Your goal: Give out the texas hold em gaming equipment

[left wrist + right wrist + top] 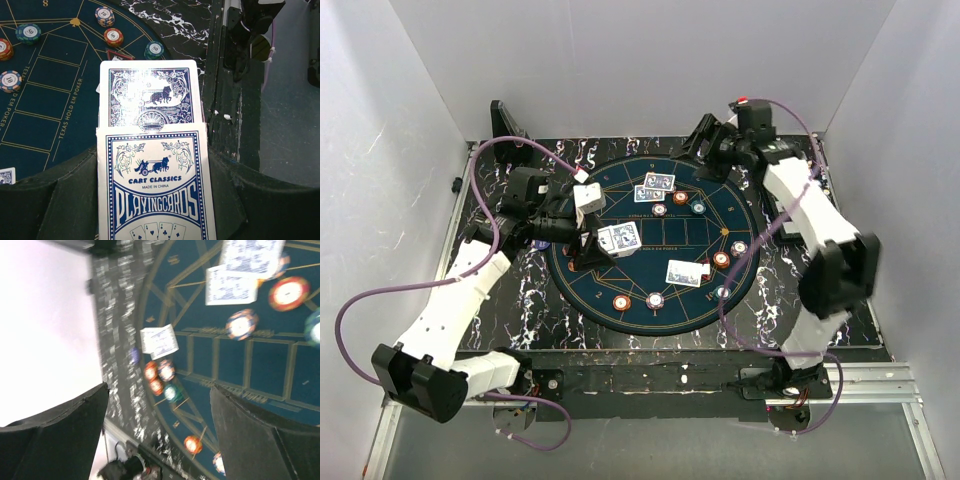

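Left wrist view: left gripper [155, 215] clamped on card box [156, 180], blue-backed card [148, 92] poking out its far end
Long axis straight away from wrist, toward chips [113, 36]; top view only: box over left of mat [695, 235]; right gripper [159, 390] gaping, empty

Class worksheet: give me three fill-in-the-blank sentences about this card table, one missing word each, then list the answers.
1. The left gripper is shut on a box of playing ____.
2. The right gripper is ____ and empty.
3. The round mat reads Texas Hold Em ____.
Answers: cards; open; poker.
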Motion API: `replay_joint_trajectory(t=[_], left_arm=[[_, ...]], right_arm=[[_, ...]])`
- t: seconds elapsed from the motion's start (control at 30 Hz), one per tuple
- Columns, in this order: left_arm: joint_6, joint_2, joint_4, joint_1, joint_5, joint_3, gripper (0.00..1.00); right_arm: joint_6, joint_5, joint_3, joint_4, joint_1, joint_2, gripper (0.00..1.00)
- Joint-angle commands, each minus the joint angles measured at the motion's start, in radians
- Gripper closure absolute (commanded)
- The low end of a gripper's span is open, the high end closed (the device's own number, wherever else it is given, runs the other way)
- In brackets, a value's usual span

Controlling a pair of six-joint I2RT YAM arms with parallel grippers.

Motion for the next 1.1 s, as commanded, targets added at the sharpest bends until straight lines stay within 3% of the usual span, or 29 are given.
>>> replay_joint_trajectory(t=[0.0,0.1,0.23,0.4,0.73,1.07], left_arm=[[0.030,0.004,0.029,0.005,0.027,0.010,0.61],[0.046,0.010,0.011,0.005,0.022,0.010,0.61],[0.039,-0.004,0.012,0.005,0.027,0.010,0.60],[0.027,-0.013,0.015,0.007,0.024,0.010,0.60],[0.032,-0.021,0.014,0.005,0.013,0.013,0.60],[0.036,-0.033,0.003,0.005,0.027,0.022,0.60]], right_arm=[[-0.042,-0.087,-0.183,0.035,0.074,-0.333,0.11],[-0.020,-0.167,-0.309,0.078,0.131,-0.494,0.11],[0.023,-0.200,-0.394,0.141,0.234,-0.574,0.10],[0.017,-0.163,-0.395,0.121,0.350,-0.556,0.09],[0.070,-0.146,-0.423,0.207,0.432,-0.502,0.08],[0.176,-0.187,-0.499,0.360,0.452,-0.470,0.32]])
